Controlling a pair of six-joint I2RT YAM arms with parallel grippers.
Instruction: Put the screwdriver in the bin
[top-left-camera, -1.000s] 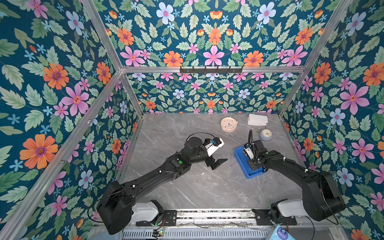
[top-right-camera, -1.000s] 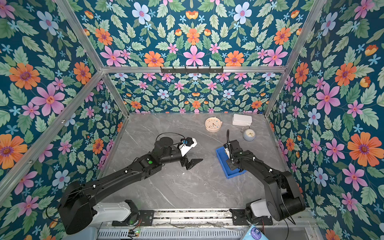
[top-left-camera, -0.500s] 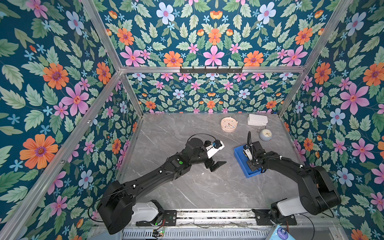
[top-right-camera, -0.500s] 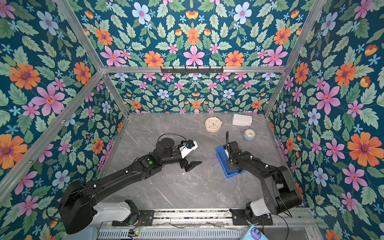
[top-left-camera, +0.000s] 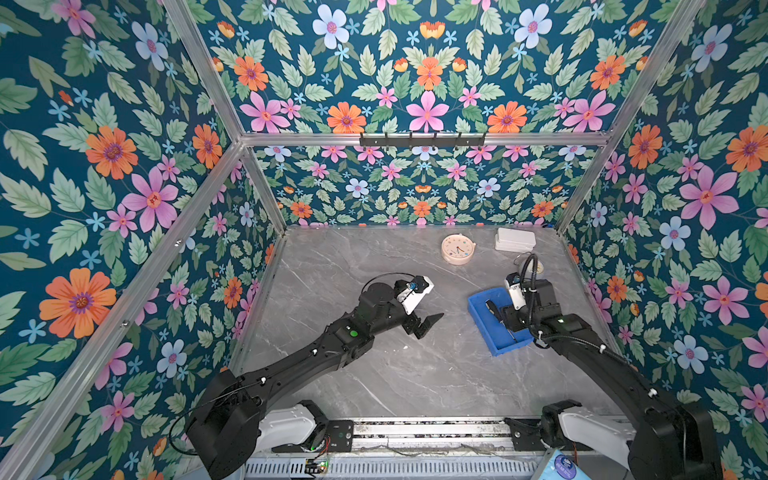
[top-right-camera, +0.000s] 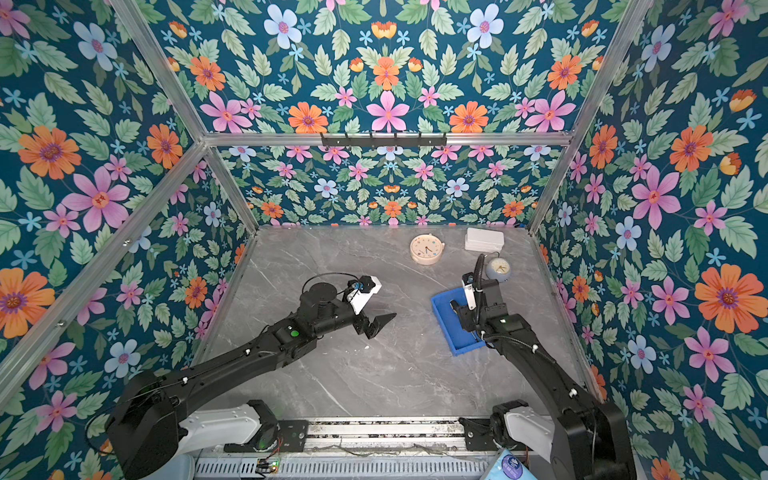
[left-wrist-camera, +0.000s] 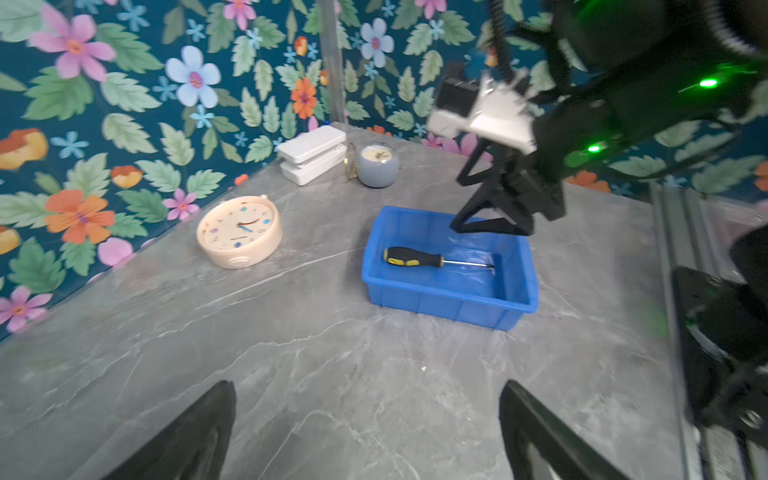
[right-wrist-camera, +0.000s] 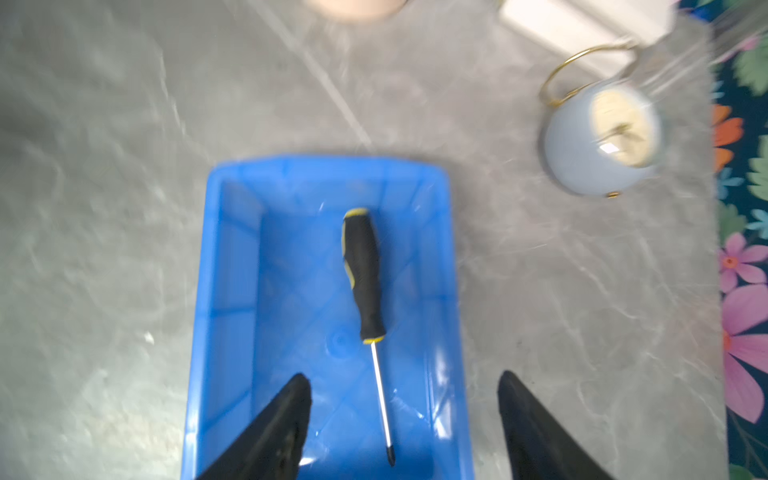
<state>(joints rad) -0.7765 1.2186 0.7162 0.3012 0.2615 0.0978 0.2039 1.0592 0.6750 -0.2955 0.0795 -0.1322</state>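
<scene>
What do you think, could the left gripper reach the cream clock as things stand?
Probably yes. The left gripper is open and holds nothing, and in both top views only bare tabletop lies between it and the cream clock; the bin stands off to the side.

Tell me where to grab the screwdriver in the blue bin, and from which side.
Grip the screwdriver by its thick handle, from straight above, jaws across its width. It lies flat in the bin, whose walls would likely block a sideways approach; the shaft is thin.
</scene>
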